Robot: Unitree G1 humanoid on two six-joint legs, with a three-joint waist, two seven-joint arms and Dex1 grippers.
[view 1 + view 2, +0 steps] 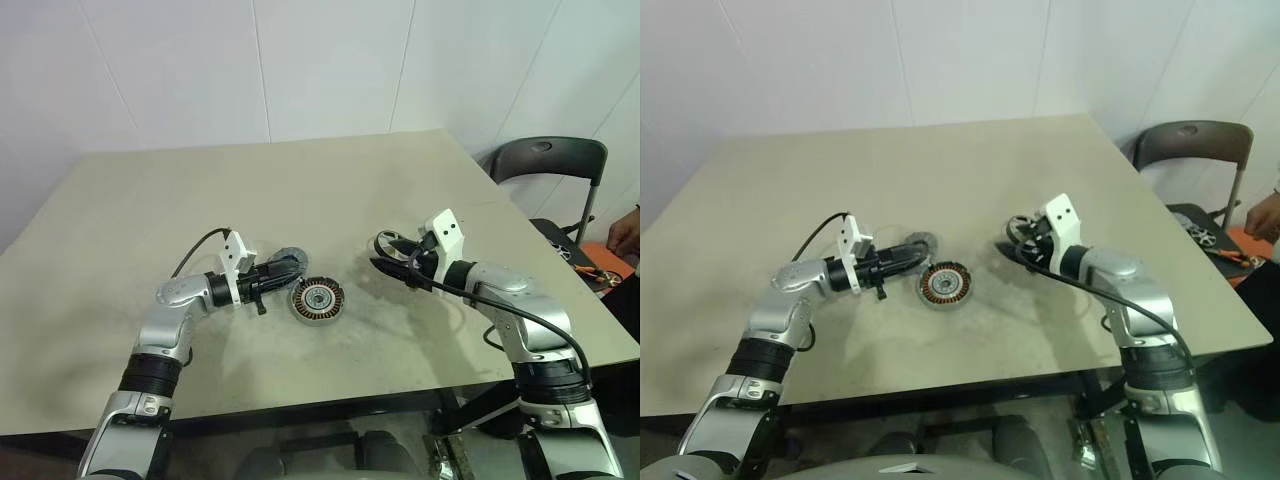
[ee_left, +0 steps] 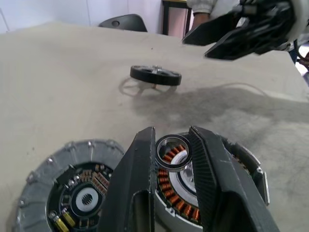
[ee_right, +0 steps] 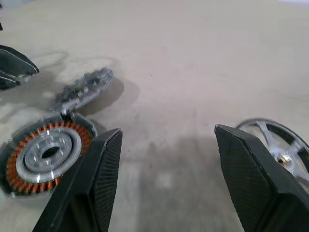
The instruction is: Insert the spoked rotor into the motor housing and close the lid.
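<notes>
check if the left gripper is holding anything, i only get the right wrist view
Observer: Yes. The left gripper is shut on a small ring, held just above the motor housing.
Operator: which face of the lid is up
Observer: Its circuit-board side, with a dark centre. It lies tilted on the table beside the housing.
Operator: my view cuts off the spoked rotor, is it free
Observer: It is. It sits on the table with nothing gripping it, and the right gripper is open next to it.
</notes>
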